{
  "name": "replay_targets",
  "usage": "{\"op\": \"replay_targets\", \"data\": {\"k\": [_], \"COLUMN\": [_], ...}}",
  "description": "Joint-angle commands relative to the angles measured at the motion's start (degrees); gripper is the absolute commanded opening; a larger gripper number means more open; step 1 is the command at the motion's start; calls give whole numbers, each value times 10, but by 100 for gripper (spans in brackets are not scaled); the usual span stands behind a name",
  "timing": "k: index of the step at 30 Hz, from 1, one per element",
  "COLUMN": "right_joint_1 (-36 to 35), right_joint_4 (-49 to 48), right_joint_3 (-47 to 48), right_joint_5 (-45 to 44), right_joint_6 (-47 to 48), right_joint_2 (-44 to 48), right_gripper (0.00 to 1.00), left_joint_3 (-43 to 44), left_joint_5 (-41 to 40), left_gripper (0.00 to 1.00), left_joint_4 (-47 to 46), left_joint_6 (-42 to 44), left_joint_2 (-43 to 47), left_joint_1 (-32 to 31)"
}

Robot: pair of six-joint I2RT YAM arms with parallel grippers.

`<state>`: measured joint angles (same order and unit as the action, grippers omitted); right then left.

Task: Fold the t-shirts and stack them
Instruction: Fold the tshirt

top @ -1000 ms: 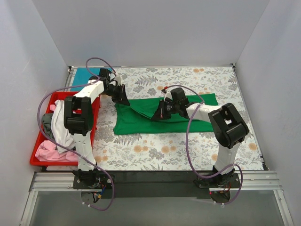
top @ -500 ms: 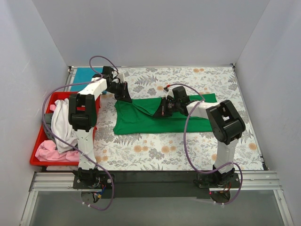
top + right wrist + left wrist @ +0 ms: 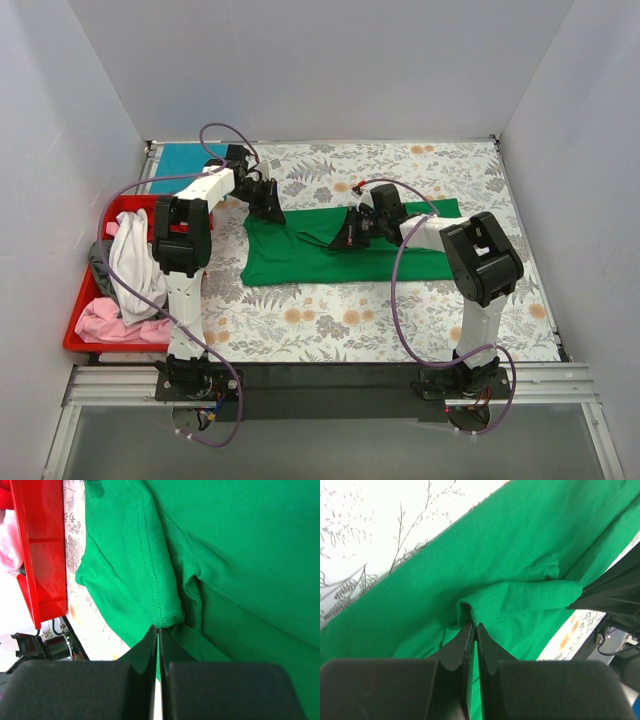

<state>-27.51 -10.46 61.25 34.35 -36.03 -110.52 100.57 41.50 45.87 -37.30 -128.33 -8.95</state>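
A bright green t-shirt [image 3: 300, 255] lies spread across the middle of the floral table cloth, its near part folded over toward the far edge. My left gripper [image 3: 272, 210] is shut on the fold's left end, where a hem [image 3: 520, 592] bunches at the fingertips [image 3: 474, 626]. My right gripper [image 3: 340, 240] is shut on a stitched hem [image 3: 160, 600] near the shirt's middle, its tips [image 3: 158, 628] pinching the cloth. A teal-blue t-shirt [image 3: 185, 157] lies flat at the far left corner. White [image 3: 130, 255], pink [image 3: 105, 320] and dark grey [image 3: 98, 258] t-shirts are piled in the tray.
The red plastic tray [image 3: 75, 335] stands along the table's left edge and also shows in the right wrist view [image 3: 40, 545]. The grey floral table cloth [image 3: 330, 320] covers the table. White walls close in the left, back and right sides.
Both grippers have moved the green shirt's folded edge only a little. The left one has also shifted right. The fold now lies flatter.
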Motion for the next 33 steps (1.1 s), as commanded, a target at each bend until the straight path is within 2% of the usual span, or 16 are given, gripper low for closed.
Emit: {"op": "replay_targets", "data": {"k": [1,14,26,33], "right_joint_1": [3,10,-1,-8], "right_joint_4": [-11,-12,-11,-2], "right_joint_3": [-3,-9,-43,-73], "right_joint_5": [9,15,41,45], "right_joint_6": [7,10,-18,-12], "right_joint_2": [10,16,69,78], "right_gripper": [1,1,1,1], "left_joint_3": [20,-84,-100,-146], "left_joint_5": [0,-17,-40,-44], "left_gripper": [3,1,1,1], "left_joint_4": [28,64,105,110], "left_joint_6": [-3,-6,16,23], "left_joint_2": [25,129,150,175], "left_joint_1": [-1,10,21,22]}}
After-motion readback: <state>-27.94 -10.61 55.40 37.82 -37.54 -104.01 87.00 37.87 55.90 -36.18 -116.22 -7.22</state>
